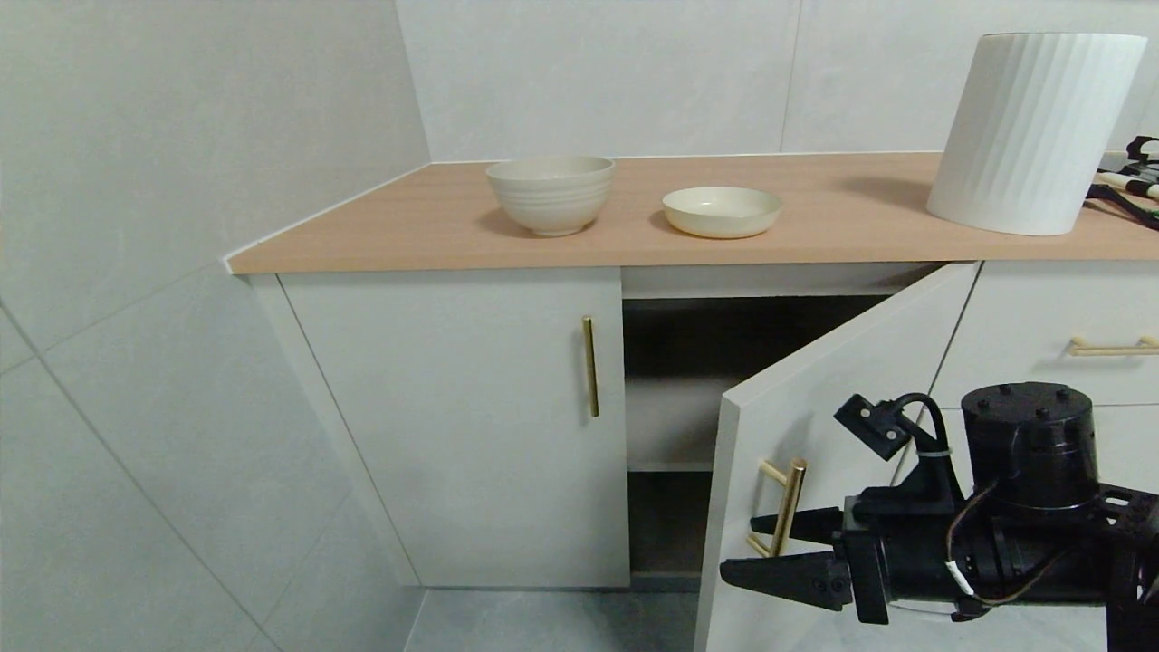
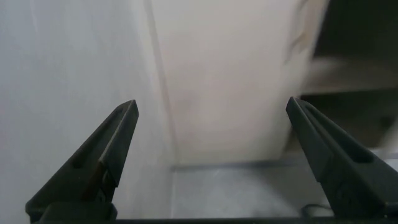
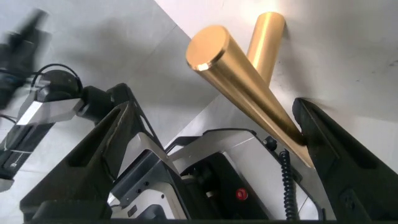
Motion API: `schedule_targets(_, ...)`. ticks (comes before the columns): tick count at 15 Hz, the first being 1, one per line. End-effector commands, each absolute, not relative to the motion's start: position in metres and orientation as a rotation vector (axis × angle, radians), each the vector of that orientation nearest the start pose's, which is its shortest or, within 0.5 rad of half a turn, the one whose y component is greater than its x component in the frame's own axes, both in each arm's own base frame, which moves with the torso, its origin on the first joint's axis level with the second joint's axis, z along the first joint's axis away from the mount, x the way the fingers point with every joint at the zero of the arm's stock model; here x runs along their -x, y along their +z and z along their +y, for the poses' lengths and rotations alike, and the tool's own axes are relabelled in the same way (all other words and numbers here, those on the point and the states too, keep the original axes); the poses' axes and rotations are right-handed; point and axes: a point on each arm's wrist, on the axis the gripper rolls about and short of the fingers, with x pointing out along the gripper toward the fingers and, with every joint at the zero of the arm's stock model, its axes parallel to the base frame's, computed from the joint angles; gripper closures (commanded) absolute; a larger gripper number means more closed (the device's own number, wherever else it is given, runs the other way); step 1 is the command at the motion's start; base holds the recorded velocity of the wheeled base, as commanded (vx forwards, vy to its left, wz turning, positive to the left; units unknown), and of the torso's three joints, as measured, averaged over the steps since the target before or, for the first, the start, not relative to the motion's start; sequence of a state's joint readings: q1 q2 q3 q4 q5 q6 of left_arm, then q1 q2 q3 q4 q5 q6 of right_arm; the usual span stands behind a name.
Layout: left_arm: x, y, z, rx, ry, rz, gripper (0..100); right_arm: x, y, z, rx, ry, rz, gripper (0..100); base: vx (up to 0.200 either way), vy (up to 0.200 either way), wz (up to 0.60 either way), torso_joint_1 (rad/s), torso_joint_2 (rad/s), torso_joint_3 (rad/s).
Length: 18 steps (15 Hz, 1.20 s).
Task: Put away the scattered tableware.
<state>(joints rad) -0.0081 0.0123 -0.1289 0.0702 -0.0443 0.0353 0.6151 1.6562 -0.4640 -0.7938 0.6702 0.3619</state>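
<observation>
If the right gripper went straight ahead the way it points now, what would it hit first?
Most likely the gold handle on the open cabinet door, between the right gripper's open fingers; depth is unclear.

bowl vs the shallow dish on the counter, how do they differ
The bowl is deep with tall sides; the dish is low and shallow. The bowl has ribbed rings around its outside; the dish looks smooth. The bowl is a greyer beige, the dish a paler cream. Both stand upright, side by side but apart, on the wooden counter.
</observation>
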Motion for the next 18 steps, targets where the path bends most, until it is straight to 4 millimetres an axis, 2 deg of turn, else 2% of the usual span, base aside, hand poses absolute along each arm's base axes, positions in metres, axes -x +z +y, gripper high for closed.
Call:
schedule_targets(1,0.046,0.174,-0.002,-0.006,-0.207,-0.005,0,-0.195,0.128,0.156,-0.318,1.185,0.647,0,0.0,0.0,0.0,0.0,0.0,0.0)
schedule_targets(2,0.04,0.197,-0.003,0.014,-0.288,0.055,0,-0.195,0.128,0.156,-0.318,1.185,0.647,0,0.0,0.0,0.0,0.0,0.0,0.0)
schedule_targets(3,0.024,0.214,-0.005,0.028,-0.349,0.115,0,-0.195,0.128,0.156,-0.318,1.185,0.647,0,0.0,0.0,0.0,0.0,0.0,0.0)
schedule_targets(4,0.005,0.222,-0.007,0.037,-0.386,0.179,0,-0.194,0.128,0.155,-0.318,1.185,0.645,0,0.0,0.0,0.0,0.0,0.0,0.0)
schedule_targets(5,-0.028,0.232,-0.01,0.05,-0.435,0.232,0,-0.194,0.128,0.155,-0.318,1.185,0.645,0,0.0,0.0,0.0,0.0,0.0,0.0)
schedule_targets(7,-0.085,0.237,-0.015,0.068,-0.512,0.281,0,-0.194,0.127,0.155,-0.318,1.184,0.652,0,0.0,0.0,0.0,0.0,0.0,0.0)
schedule_targets(9,-0.138,0.23,-0.026,0.077,-0.586,0.328,0,-0.193,0.126,0.155,-0.318,1.183,0.653,0,0.0,0.0,0.0,0.0,0.0,0.0)
schedule_targets(11,-0.176,0.212,-0.049,0.12,-0.677,0.408,0,-0.192,0.127,0.155,-0.316,1.186,0.651,0,0.0,0.0,0.0,0.0,0.0,0.0)
schedule_targets(13,-0.201,0.199,-0.072,0.17,-0.741,0.438,0,-0.19,0.127,0.156,-0.313,1.197,0.65,0,0.0,0.0,0.0,0.0,0.0,0.0)
schedule_targets(15,-0.23,0.178,-0.101,0.2,-0.807,0.45,0,-0.189,0.128,0.155,-0.312,1.199,0.649,0,0.0,0.0,0.0,0.0,0.0,0.0)
schedule_targets(17,-0.241,0.162,-0.115,0.197,-0.836,0.464,0,-0.188,0.128,0.155,-0.311,1.199,0.648,0,0.0,0.0,0.0,0.0,0.0,0.0)
schedule_targets(18,-0.249,0.147,-0.126,0.191,-0.859,0.477,0,-0.188,0.128,0.155,-0.311,1.199,0.65,0,0.0,0.0,0.0,0.0,0.0,0.0)
